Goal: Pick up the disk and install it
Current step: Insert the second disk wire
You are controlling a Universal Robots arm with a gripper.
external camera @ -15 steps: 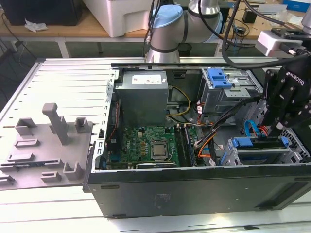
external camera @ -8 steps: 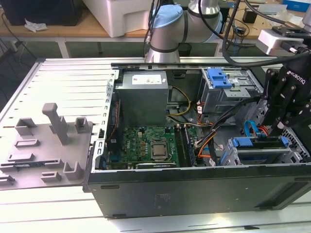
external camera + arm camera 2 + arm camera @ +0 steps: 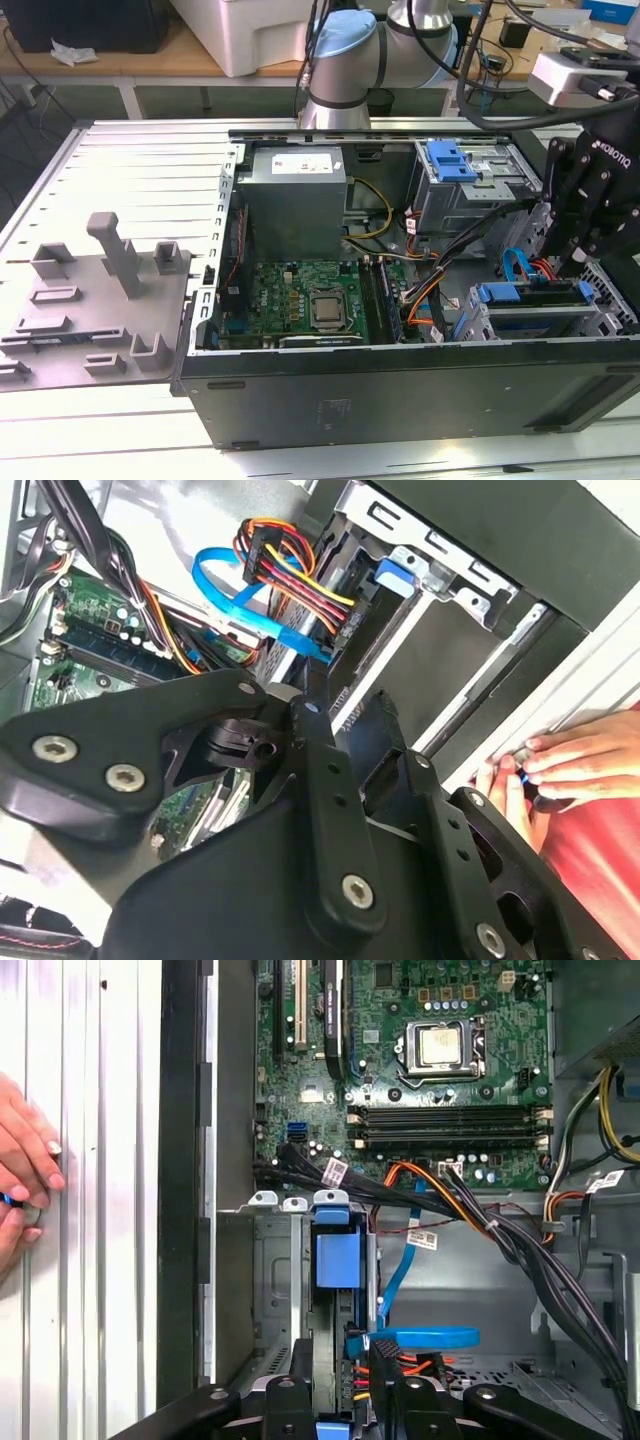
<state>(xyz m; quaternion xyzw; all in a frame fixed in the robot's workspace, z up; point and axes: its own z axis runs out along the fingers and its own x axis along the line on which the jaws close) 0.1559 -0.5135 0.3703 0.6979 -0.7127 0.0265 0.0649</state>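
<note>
Black gripper (image 3: pixel 345 725) linkages are crowding my second wrist view; I cannot tell what the gripper is holding. Beneath it, the disk (image 3: pixel 337 1260) is sitting in the drive cage (image 3: pixel 275 1290) inside the computer case (image 3: pixel 400 390).

Cables (image 3: pixel 520 1250) crowd the drive cage (image 3: pixel 275 1290); motherboard (image 3: pixel 420 1070) lies open.

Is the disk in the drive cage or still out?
In. The disk stands on edge between the drive cage walls, its blue carrier at the rim; the gripper is right at it.
</note>
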